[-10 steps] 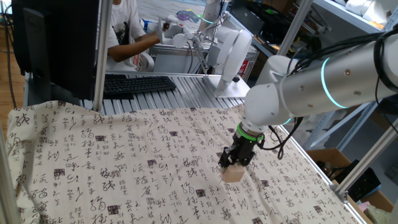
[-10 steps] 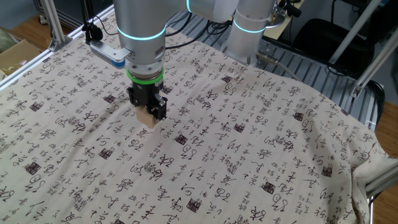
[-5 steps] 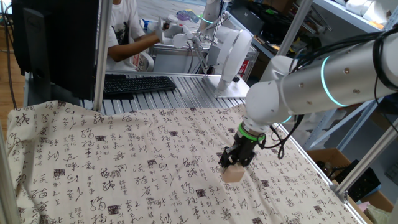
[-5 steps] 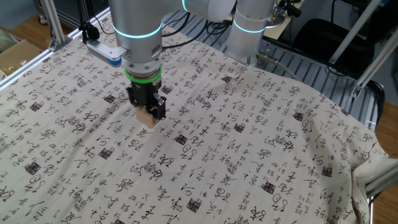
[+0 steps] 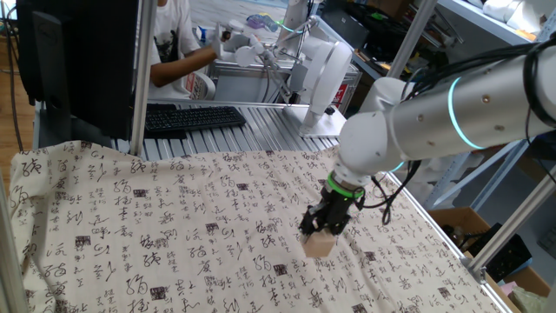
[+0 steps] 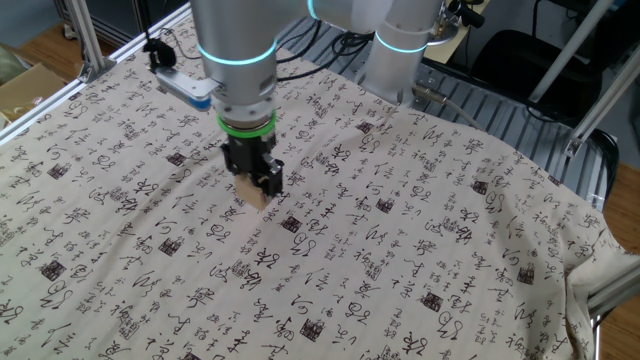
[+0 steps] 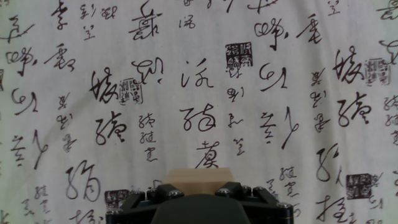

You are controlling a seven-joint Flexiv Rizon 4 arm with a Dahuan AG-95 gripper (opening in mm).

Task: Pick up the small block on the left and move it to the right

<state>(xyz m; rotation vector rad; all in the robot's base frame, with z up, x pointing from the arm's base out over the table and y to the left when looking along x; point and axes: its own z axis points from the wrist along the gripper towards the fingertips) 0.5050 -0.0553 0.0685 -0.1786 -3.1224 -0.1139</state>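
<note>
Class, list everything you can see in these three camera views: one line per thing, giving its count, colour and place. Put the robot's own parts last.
small block: one, light tan wood, held between the fingers just above the cloth.
cloth: one, cream with black calligraphy, covering the table.
keyboard: one, black, behind the cloth at the far edge.
monitor: one, black, far left, seen from behind.
person: one, white shirt, seated in the background.
cardboard box: one, brown, on the floor at right.
gripper: one, black, shut on the block.
arm: one, silver with lit teal rings.
</note>
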